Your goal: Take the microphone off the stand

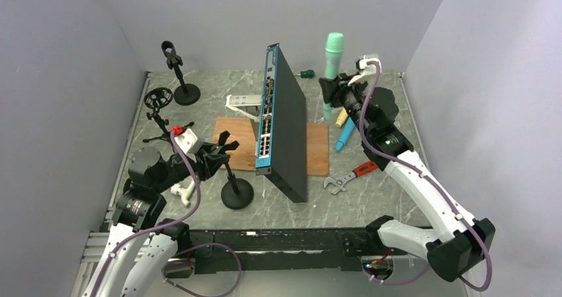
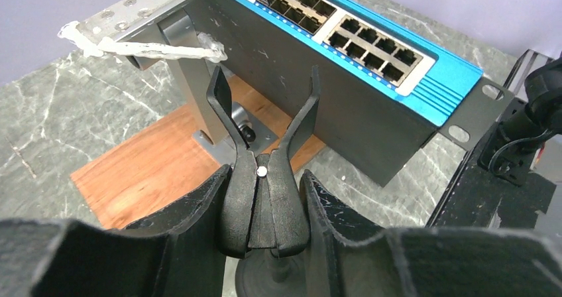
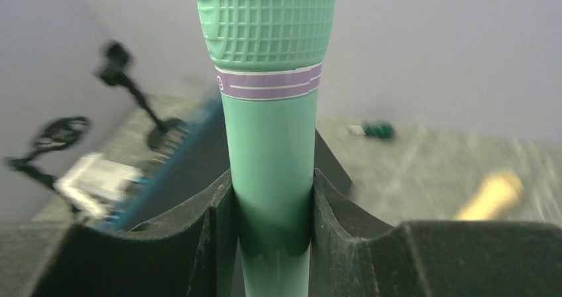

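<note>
The mint-green microphone (image 1: 333,55) with a purple band is held upright at the back right, well away from the stand, and my right gripper (image 1: 329,88) is shut on its handle. In the right wrist view the microphone (image 3: 272,111) rises between the jaws of the right gripper (image 3: 272,211). The black stand (image 1: 236,194) sits near the front left on its round base. My left gripper (image 1: 215,156) is at the stand's top. Seen from the left wrist, the left gripper (image 2: 266,178) squeezes the lower arms of the clip (image 2: 298,124), whose prongs are spread and hold nothing.
A blue-faced network switch (image 1: 281,124) stands on edge on a wooden board (image 1: 318,151) between the arms. Two other black stands (image 1: 175,71) (image 1: 159,108) are at the back left. A red-handled wrench (image 1: 348,178), a blue marker (image 1: 346,134) and a green screwdriver (image 1: 305,73) lie on the right.
</note>
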